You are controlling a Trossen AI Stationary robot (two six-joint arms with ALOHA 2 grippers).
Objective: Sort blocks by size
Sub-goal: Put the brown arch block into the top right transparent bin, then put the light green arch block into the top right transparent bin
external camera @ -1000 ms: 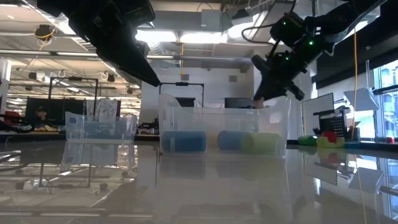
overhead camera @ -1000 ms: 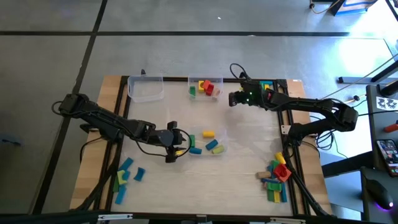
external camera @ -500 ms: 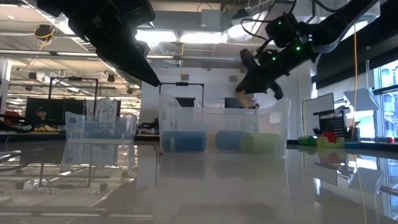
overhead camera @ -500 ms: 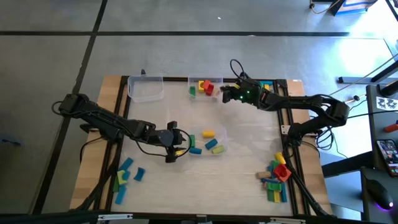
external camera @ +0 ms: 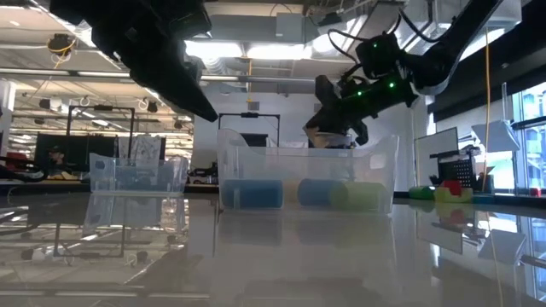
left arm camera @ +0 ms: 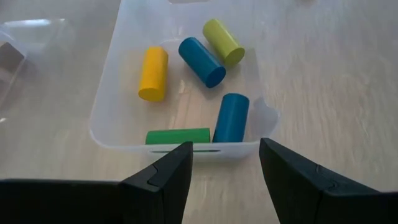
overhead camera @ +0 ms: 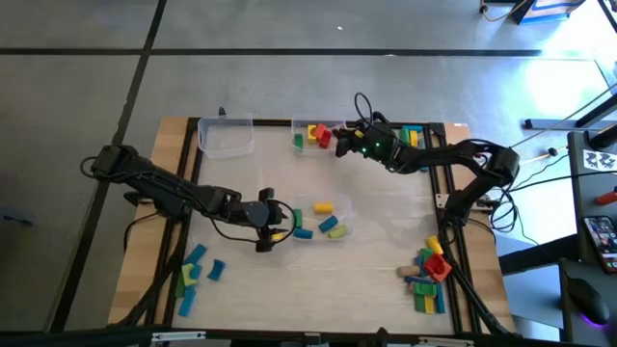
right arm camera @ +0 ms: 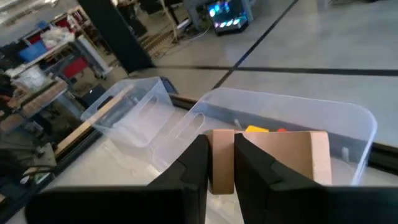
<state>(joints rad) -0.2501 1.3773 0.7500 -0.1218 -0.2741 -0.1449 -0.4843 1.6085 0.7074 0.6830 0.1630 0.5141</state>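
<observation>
Right hand (right arm camera: 221, 163) gripping tan block (right arm camera: 267, 158), hovering at 12 o'clock tub (right arm camera: 367, 134); I'm centering over it before releasing.

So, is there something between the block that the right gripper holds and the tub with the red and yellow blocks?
Nothing visible. The right gripper is shut on a tan block, and the tub lies open just ahead of it, with no lid or other object between.

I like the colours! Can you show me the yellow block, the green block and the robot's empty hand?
yellow block (left arm camera: 153, 73), left wrist view, middle of its side
green block (left arm camera: 178, 135), left wrist view, middle of its side
left hand (left arm camera: 225, 163), left wrist view, gap between its fingertips
</observation>
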